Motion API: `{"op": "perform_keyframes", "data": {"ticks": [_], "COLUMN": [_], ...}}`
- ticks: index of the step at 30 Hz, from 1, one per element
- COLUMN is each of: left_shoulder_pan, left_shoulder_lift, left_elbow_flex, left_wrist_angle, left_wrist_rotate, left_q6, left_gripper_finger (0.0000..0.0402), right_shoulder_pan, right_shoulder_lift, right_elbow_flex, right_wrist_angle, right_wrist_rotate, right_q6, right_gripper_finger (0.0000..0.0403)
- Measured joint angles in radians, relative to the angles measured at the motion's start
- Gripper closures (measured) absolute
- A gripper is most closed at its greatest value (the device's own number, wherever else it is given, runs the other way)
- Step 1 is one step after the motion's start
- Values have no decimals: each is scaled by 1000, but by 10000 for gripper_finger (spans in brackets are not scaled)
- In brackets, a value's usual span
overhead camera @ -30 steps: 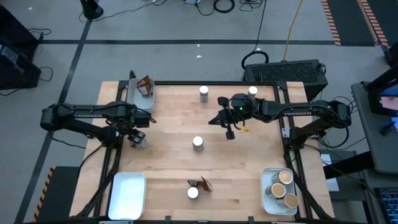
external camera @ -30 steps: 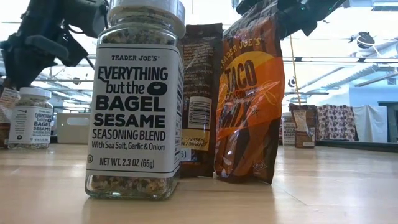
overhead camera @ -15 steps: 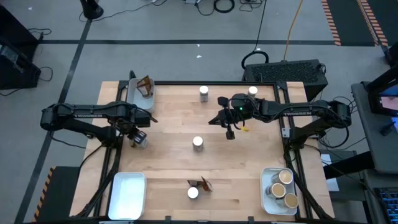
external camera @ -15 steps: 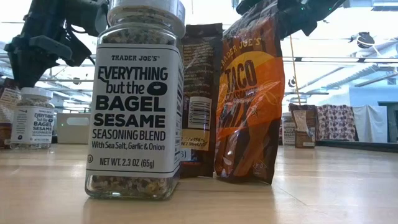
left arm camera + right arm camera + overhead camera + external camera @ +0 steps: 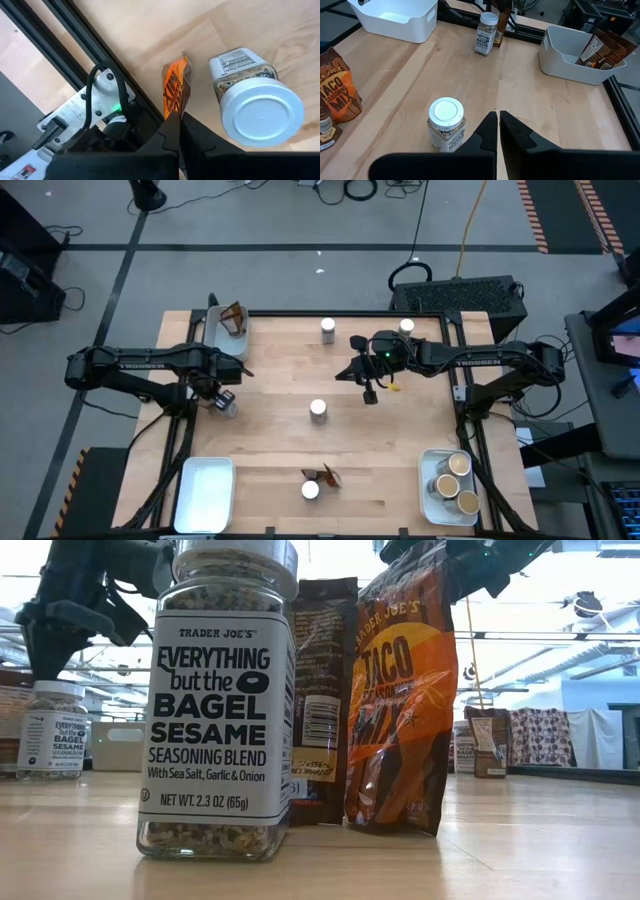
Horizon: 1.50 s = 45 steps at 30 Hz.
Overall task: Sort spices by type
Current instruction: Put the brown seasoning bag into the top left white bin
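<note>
Spices are spread over my table (image 5: 280, 370) in three kinds. My left gripper (image 5: 179, 116), at the left edge of the table, has its fingers pressed together on the top of an orange sachet (image 5: 175, 90); the sachet is pinched thin between them. Just beside it stands a white-lidded jar (image 5: 255, 107), near the sachet, but I cannot tell if they touch. From above this jar (image 5: 229, 406) shows right by the left gripper (image 5: 213, 397).

In the middle of the table stands another white-lidded jar (image 5: 318, 409). My right gripper (image 5: 498, 121) hangs above the table behind it, fingers fully closed and holding nothing. Two more white-lidded jars stand at the far edge, one (image 5: 328, 329) in the middle and one (image 5: 406, 327) near the right arm. At the near edge one more jar (image 5: 222, 700) stands close to the low camera, with a taco sachet (image 5: 400, 700) and a dark sachet (image 5: 322, 690) upright just beside it.

A grey tray (image 5: 215, 332) in the far left corner holds brown sachets (image 5: 605, 50). A white tray (image 5: 203, 493) sits in the near left corner. The tray (image 5: 428, 480) in the near right corner holds three brown-lidded jars (image 5: 452, 477).
</note>
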Motion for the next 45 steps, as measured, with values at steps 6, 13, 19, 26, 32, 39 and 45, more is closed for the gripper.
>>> {"op": "perform_keyframes", "data": {"ticks": [6,13,19,26,32,39,45], "left_shoulder_pan": [0,0,8,97,210,351,468], "left_shoulder_lift": [0,0,0,40,135,272,324], "left_elbow_flex": [10,145,339,495,501,501,500], "left_wrist_angle": [-8,-36,-65,-62,24,24,74], "left_wrist_rotate": [-20,-52,-140,-295,-383,-539,-568], "left_q6": [28,66,143,404,726,974,1083], "left_gripper_finger": [397,398,399,400,400,400,400], "right_shoulder_pan": [0,0,0,0,0,0,0], "right_shoulder_lift": [0,0,0,0,0,0,0], "right_elbow_flex": [0,0,0,0,0,0,0], "right_wrist_angle": [0,0,6,40,46,42,30], "right_wrist_rotate": [0,0,0,0,0,0,0], "right_q6": [0,0,0,0,0,0,-25], "right_gripper_finger": [403,403,403,403,403,403,403]}}
